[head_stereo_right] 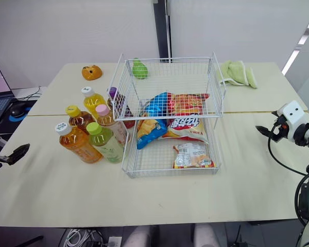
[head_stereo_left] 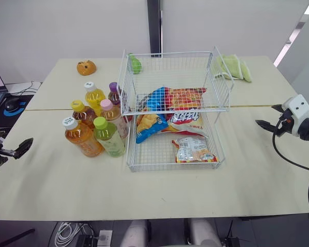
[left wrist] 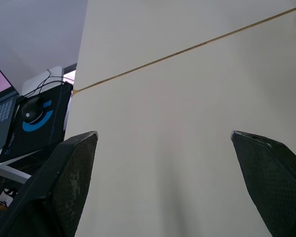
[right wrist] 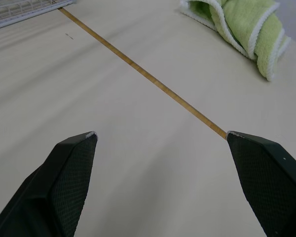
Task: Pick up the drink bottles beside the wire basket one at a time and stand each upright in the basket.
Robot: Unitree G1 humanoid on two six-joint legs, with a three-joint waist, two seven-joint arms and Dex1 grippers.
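Observation:
Several drink bottles stand upright in a cluster just left of the white two-tier wire basket (head_stereo_left: 175,167). Nearest are an amber bottle with a white cap (head_stereo_left: 82,138) and a green bottle with a lime cap (head_stereo_left: 109,138). Behind them are yellow-capped (head_stereo_left: 82,114), pink-capped (head_stereo_left: 113,116), white-capped (head_stereo_left: 94,96) and purple-capped (head_stereo_left: 114,93) bottles. My left gripper (head_stereo_left: 18,149) is open and empty at the table's left edge, well left of the bottles. Right of the basket, my right gripper (head_stereo_left: 265,115) hovers open and empty.
Snack bags (head_stereo_left: 185,119) lie in the basket's lower tier. A green fruit-like object (head_stereo_left: 135,64) sits at the basket's back left corner. At the back are an orange toy (head_stereo_left: 86,67) and a green towel (head_stereo_left: 232,67). A mouse on its pad (head_stereo_left: 13,104) lies off the table's left.

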